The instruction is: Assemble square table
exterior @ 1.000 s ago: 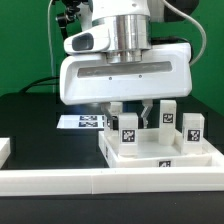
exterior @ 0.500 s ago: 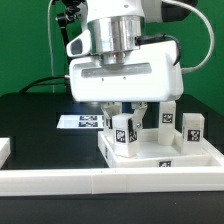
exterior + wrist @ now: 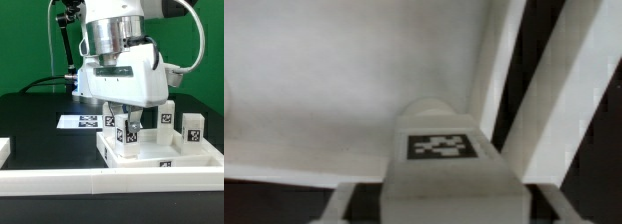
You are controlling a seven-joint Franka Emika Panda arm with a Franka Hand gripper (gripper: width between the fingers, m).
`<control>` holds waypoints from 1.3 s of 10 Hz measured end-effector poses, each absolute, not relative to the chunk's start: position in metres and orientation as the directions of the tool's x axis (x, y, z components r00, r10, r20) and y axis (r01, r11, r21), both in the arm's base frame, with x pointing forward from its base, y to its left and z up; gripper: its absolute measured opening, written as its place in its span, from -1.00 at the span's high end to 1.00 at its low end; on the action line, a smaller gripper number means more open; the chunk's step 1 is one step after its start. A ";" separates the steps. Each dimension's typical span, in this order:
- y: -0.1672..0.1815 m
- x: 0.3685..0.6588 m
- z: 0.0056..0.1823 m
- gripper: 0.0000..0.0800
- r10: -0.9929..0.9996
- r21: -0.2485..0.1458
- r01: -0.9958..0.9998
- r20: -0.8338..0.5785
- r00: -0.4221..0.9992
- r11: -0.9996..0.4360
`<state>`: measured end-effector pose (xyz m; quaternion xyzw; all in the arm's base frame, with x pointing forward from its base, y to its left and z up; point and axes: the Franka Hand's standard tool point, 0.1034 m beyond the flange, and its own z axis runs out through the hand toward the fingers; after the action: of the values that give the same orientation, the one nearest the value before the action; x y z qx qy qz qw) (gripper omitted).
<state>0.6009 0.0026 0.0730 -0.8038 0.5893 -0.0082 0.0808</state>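
Observation:
The square table's white slab [image 3: 185, 152] lies flat at the exterior view's right, with a tag on its front edge. My gripper [image 3: 126, 122] is shut on a white leg [image 3: 127, 137] that stands upright on the slab's near-left corner, its tag facing the camera. Two more tagged legs [image 3: 167, 116] [image 3: 193, 126] stand at the back of the slab. In the wrist view the held leg [image 3: 441, 145] runs out from between my fingers [image 3: 349, 203] over the slab's surface [image 3: 331, 80]. Where the leg's foot meets the slab is hidden.
A long white rail wall [image 3: 100, 181] runs along the front, with a short white piece [image 3: 4, 149] at the exterior view's left. The marker board [image 3: 84, 122] lies on the black table behind the slab. A rail [image 3: 573, 90] shows beside the slab in the wrist view.
The hand has turned about its vertical axis over the last second, its front face turning toward the exterior view's left. The leg has stayed at the same corner.

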 end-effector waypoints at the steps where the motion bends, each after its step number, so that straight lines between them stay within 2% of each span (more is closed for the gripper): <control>1: 0.003 0.601 0.073 0.26 -0.948 -0.140 -0.945 -0.082 0.308 -0.295; 2: 0.003 0.601 0.073 -0.19 -0.931 -0.143 -0.928 -0.074 0.357 -0.345; 3: 0.004 0.599 0.074 -0.47 -0.879 -0.136 -0.875 -0.055 0.475 -0.464; 4: 0.003 0.599 0.074 -0.47 -0.831 -0.138 -0.827 -0.040 0.555 -0.545; 5: 0.004 0.599 0.074 -0.59 -0.739 -0.132 -0.733 -0.015 0.674 -0.667; 9: 0.003 0.599 0.074 -0.62 -0.528 -0.130 -0.521 0.022 0.849 -0.844; 10: 0.004 0.600 0.074 -0.62 -0.427 -0.115 -0.420 0.043 0.903 -0.900; 11: 0.007 0.602 0.075 -0.62 -0.296 -0.079 -0.290 0.076 0.952 -0.954; 13: 0.012 0.604 0.075 -0.62 -0.073 -0.041 -0.069 0.104 0.992 -0.997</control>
<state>0.6039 0.0118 0.0751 -0.9978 0.0354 -0.0528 0.0189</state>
